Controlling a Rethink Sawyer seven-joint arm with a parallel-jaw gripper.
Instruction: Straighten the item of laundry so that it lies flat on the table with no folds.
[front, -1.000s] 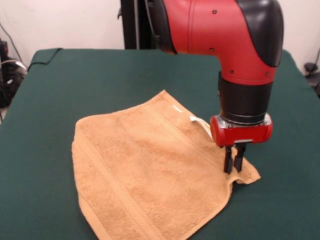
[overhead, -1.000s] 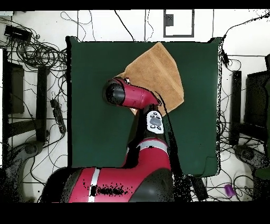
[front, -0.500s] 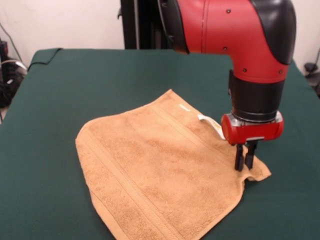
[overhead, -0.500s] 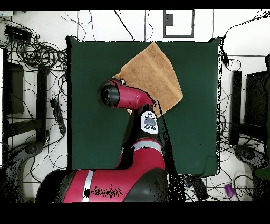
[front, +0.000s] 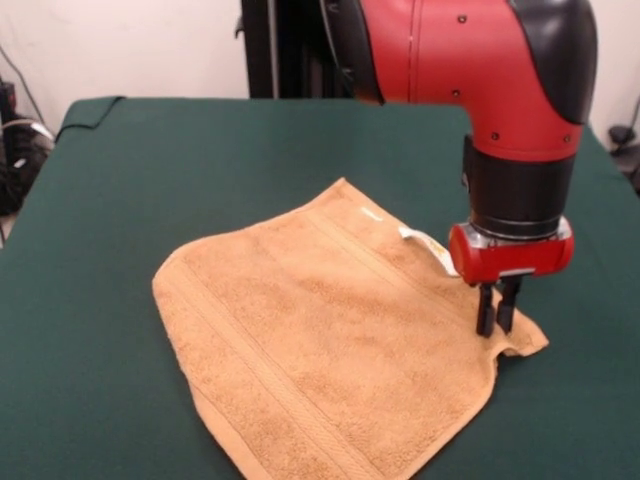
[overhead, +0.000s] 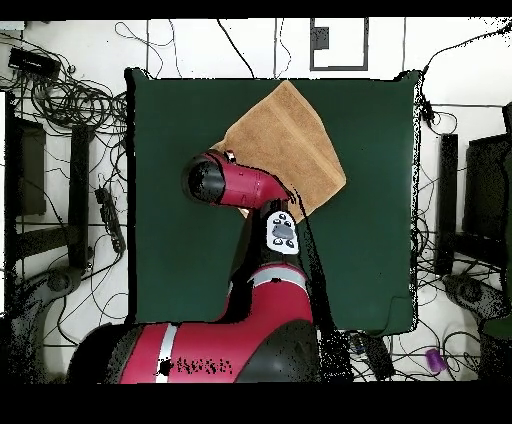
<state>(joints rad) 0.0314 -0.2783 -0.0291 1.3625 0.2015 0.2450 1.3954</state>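
Note:
The tan-orange towel (front: 320, 335) lies spread on the green table (front: 150, 160), with woven bands across it and a white tag (front: 425, 243) at its right edge. My gripper (front: 496, 328) stands upright over the towel's right corner, fingers close together and shut on that corner, which is pulled out into a point. In the overhead view the towel (overhead: 290, 140) lies at the table's upper middle and the arm (overhead: 235, 182) hides the gripper and the held corner.
The table's (overhead: 370, 220) edges are bordered by cables and equipment on the floor. Green cloth stretches wide to the left of the towel and behind it in the front view.
My gripper has dragged the towel's corner to the right in the front view. The whole towel has shifted with it.

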